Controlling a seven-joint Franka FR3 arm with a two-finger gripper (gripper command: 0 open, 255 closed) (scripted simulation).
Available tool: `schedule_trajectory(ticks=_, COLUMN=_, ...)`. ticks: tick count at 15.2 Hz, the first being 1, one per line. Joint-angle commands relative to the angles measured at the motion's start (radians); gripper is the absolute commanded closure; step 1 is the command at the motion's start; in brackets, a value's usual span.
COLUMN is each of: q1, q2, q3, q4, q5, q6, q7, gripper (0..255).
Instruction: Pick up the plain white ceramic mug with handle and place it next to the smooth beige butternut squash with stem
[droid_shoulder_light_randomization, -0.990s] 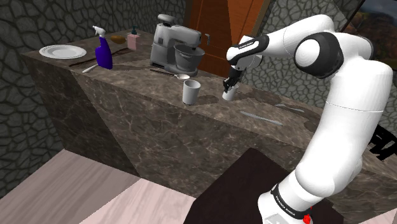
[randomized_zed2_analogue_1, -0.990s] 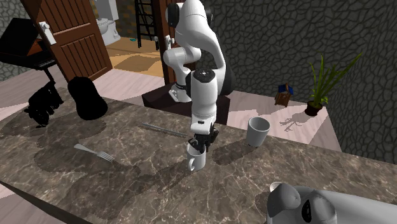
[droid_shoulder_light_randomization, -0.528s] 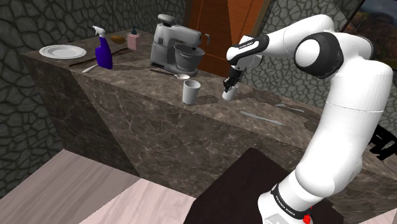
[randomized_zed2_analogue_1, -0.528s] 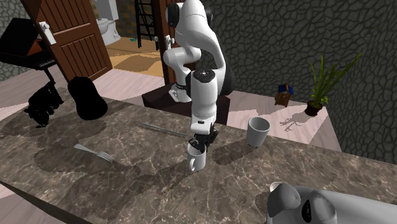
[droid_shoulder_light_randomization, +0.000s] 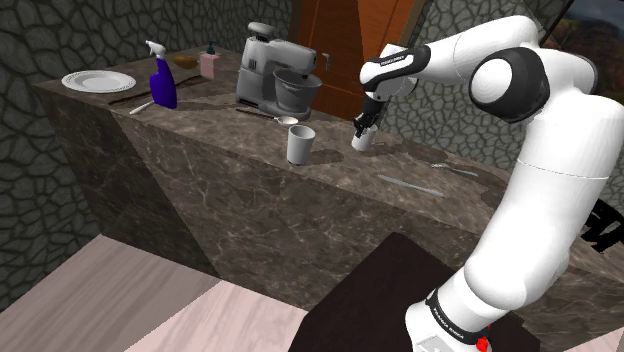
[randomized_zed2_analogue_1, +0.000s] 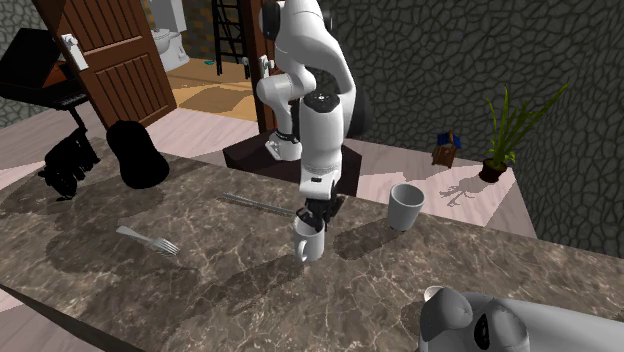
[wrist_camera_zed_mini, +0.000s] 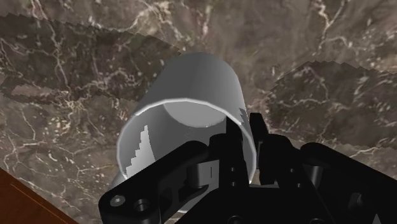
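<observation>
We are looking at a long dark marble surface (droid_shoulder_light_randomization: 200, 170), and the white arm (droid_shoulder_light_randomization: 540, 150) is reaching over it from the stand. A grey stand mixer (droid_shoulder_light_randomization: 272, 82) is standing well apart from the work, towards the shoulder view's left. In the second exterior view, a black pear-shaped thing (randomized_zed2_analogue_1: 135, 155) is sitting at the surface's edge on the arm's side, at that view's left. We are judging that it may be the squash, though its colour is not telling us so. A second grey cup (randomized_zed2_analogue_1: 405, 207) is standing near the arm, on the other side. The white mug (randomized_zed2_analogue_1: 309, 243) is hanging under the hand and seems just clear of the surface. The jaws are pinching its wall at the rim, closed down to that thickness, one finger inside and one outside. So we are in the carrying step: the pick is done, the placing is not. The next move is calling for a level carry towards the pear-shaped thing, passing above the fork (randomized_zed2_analogue_1: 150, 240), and setting the mug down just beside it without touching.
</observation>
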Motion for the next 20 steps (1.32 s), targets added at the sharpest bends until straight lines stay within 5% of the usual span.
schedule_trajectory(ticks=1, q1=0.001, q2=-0.015, q3=-0.002, q4=0.009, q5=-0.005, q6=-0.024, q7=0.003, gripper=255)
schedule_trajectory(ticks=20, q1=0.003, q2=-0.074, q3=-0.012, q4=0.186, q5=-0.030, q6=-0.258, q7=0.020, gripper=255)
